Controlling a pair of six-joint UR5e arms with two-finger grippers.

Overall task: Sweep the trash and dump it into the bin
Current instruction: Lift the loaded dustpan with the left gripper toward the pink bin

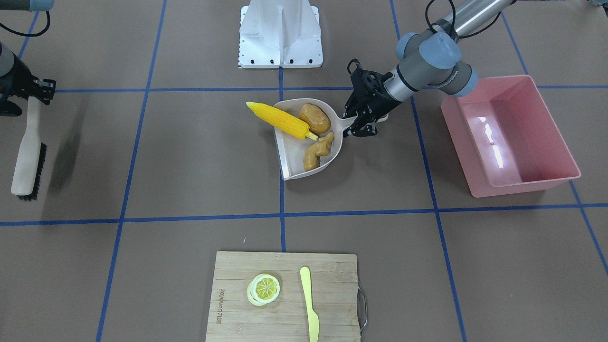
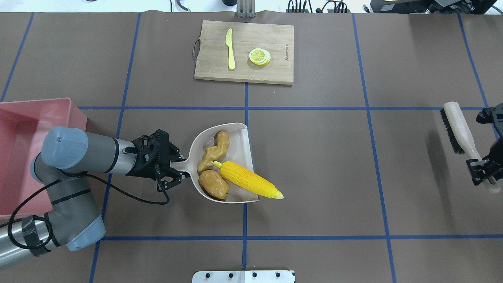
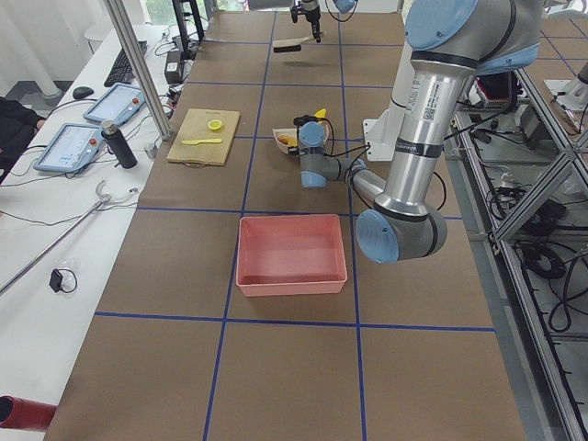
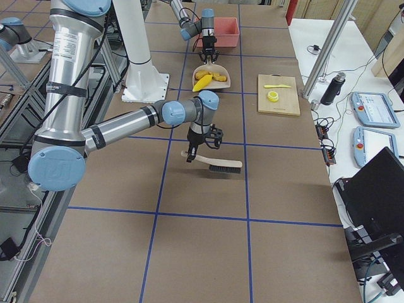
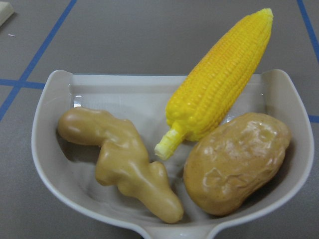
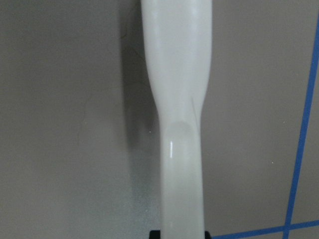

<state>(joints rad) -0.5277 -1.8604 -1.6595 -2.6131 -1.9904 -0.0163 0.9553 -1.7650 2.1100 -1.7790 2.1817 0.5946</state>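
Beige dustpan (image 2: pixel 235 135) carries the corn cob (image 2: pixel 248 180), potato (image 2: pixel 213 184) and ginger root (image 2: pixel 214 150); the corn's tip juts past its open lip. Left gripper (image 2: pixel 180 169) clamps its handle. The pink bin (image 2: pixel 19 118) sits beyond the handle end, apart from it. Right gripper (image 2: pixel 485 173) holds a brush (image 2: pixel 458 125), well apart, with brown counter (image 2: pixel 334 177) between.

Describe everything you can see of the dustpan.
The dustpan is beige, glossy plastic: a shallow scoop with raised back and side walls, a flat open front and a short handle. The left end effector grips that handle. The corn cob, potato and ginger root lie inside, the cob's tip overhanging the open front. It is near the middle of the table, mouth facing away from the bin.
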